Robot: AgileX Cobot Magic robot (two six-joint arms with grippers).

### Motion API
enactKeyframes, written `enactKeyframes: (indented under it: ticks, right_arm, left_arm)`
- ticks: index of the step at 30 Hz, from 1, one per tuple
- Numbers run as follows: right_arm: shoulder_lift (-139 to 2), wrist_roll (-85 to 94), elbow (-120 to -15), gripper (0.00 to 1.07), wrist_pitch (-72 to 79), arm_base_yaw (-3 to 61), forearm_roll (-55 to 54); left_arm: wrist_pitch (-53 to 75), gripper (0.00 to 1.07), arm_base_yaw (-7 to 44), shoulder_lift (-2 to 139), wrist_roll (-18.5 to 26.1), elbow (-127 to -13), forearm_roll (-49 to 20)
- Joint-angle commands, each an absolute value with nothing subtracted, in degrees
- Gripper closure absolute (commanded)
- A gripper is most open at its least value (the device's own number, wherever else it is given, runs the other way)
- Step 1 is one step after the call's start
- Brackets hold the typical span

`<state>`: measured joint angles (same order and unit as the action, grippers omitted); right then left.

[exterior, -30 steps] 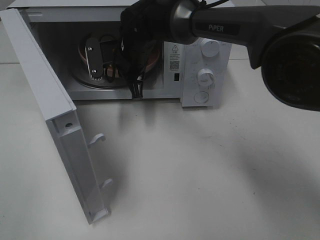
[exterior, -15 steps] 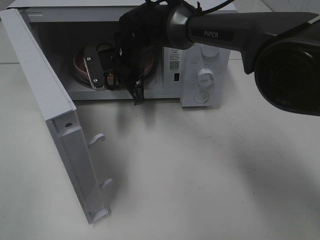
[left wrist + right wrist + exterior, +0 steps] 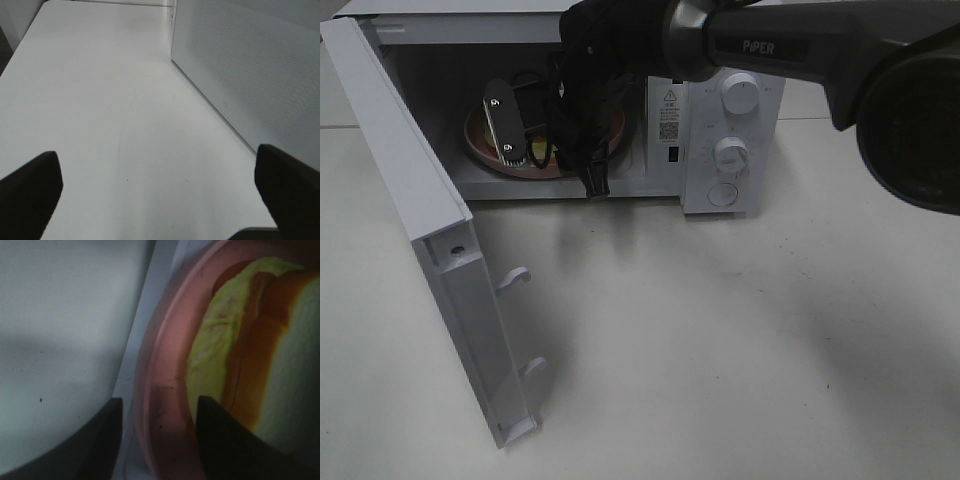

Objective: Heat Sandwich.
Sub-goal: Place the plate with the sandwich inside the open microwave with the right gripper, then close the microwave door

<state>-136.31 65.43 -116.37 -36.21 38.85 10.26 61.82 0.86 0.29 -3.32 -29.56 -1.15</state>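
**Desk:** Report the scene, largest item first.

**Operator:** I see a white table [image 3: 740, 350]. A white microwave [image 3: 695, 150] stands at its far edge. Its door [image 3: 420, 220] hangs wide open on the left of the high view. My right arm [image 3: 820, 45], lettered "PiPER", reaches into the cavity.

**Desk:** Location of the load?

**Operator:** The sandwich [image 3: 260, 355] lies on the pink plate [image 3: 160, 365] inside the cavity, near the opening. My right wrist view shows white bread, orange crust and yellow-green filling at its edge.

**Desk:** Tool states?

**Operator:** The right gripper [image 3: 160, 405] is opening at the plate's rim, with one finger outside it and one inside, beside the sandwich. The left gripper [image 3: 156, 155] is spread wide with nothing between its fingers. It sits above the table, near a perforated white panel [image 3: 250, 65].

**Desk:** Markings on the appliance?

**Operator:** The control panel carries an upper dial [image 3: 740, 95], a lower dial [image 3: 730, 155] and a round button [image 3: 722, 195]. A warning label [image 3: 669, 112] shows a triangle symbol. Its print is too small for me to read.
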Motion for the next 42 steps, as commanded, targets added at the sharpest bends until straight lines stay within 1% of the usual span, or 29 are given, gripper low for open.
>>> enactKeyframes:
  ticks: [1, 2, 3, 6, 9, 18, 19, 21, 24, 30, 42]
  right_arm:
    - [-134.7, 63.8, -114.4, 0.45, -35.7, 38.9, 10.0]
    - [-134.7, 63.8, -114.4, 0.45, -35.7, 38.9, 10.0]
    - [-134.0, 63.1, -113.2, 0.37, -35.5, 38.8, 9.9]
    - [-131.4, 61.2, -109.7, 0.26, -33.6, 38.8, 9.8]
    - [-129.9, 61.0, -107.7, 0.24, -32.4, 38.8, 9.8]
    - [-122.7, 61.0, -97.2, 0.25, -28.6, 38.8, 9.9]
    - [-120.9, 60.8, -94.5, 0.25, -27.8, 38.8, 9.9]
    - [-120.1, 60.5, -93.5, 0.25, -27.7, 38.8, 9.9]
    - [-116.4, 59.3, -88.5, 0.26, -26.6, 38.8, 9.9]
    - [-111.7, 57.9, -82.7, 0.27, -26.1, 38.8, 9.9]
    - [-98.7, 48.6, -69.7, 0.31, -26.4, 38.8, 9.9]
  left_arm:
    - [61.6, 0.09, 0.6, 0.1, -3.6, -29.5, -1.5]
    - [61.6, 0.09, 0.6, 0.1, -3.6, -29.5, -1.5]
    - [61.6, 0.09, 0.6, 0.1, -3.6, -29.5, -1.5]
    - [61.6, 0.09, 0.6, 0.1, -3.6, -29.5, -1.5]
    - [61.6, 0.09, 0.6, 0.1, -3.6, -29.5, -1.5]
    - [61.6, 0.09, 0.6, 0.1, -3.6, -29.5, -1.5]
    - [61.6, 0.09, 0.6, 0.1, -3.6, -29.5, -1.5]
    - [61.6, 0.09, 0.6, 0.1, -3.6, -29.5, -1.5]
    - [61.6, 0.09, 0.6, 0.1, -3.6, -29.5, -1.5]
    - [61.6, 0.09, 0.6, 0.1, -3.6, -29.5, -1.5]
    - [61.6, 0.09, 0.6, 0.1, -3.6, -29.5, -1.5]
